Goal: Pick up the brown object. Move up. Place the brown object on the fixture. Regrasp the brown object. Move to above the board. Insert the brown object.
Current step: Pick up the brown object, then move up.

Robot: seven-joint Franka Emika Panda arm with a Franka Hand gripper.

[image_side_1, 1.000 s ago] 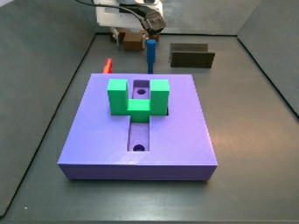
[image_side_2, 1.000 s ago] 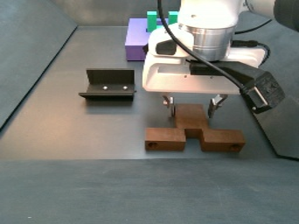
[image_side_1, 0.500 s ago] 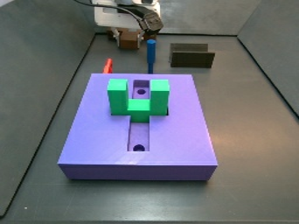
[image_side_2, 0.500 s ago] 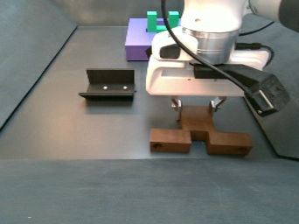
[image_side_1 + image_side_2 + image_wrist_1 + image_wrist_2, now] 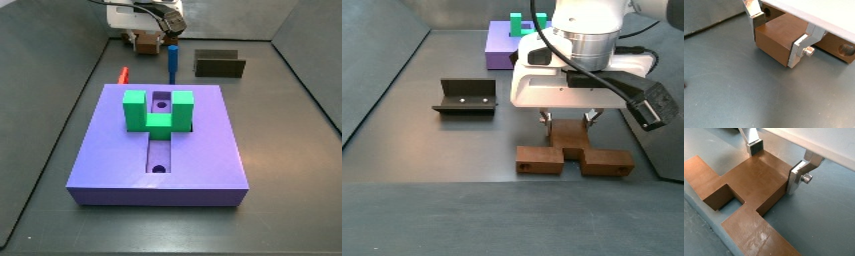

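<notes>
The brown object (image 5: 543,160) lies low over the grey floor at the near right, its blocky ends to either side. My gripper (image 5: 567,124) comes down on its narrow middle bar. In both wrist views the silver fingers (image 5: 801,47) (image 5: 796,175) press against opposite sides of the brown block (image 5: 784,27) (image 5: 744,183), so the gripper is shut on it. Whether it is off the floor I cannot tell. The fixture (image 5: 466,96) stands to the left. The purple board (image 5: 160,150) with its green block (image 5: 158,110) is apart; gripper and object (image 5: 140,43) sit behind it.
A blue peg (image 5: 173,60) stands upright behind the board and a thin red peg (image 5: 123,74) lies beside it. The fixture also shows at the back right in a side view (image 5: 219,65). Dark walls enclose the floor.
The gripper and the brown object have shifted together slightly to the right in the side view; the fixture and the board have not moved.
</notes>
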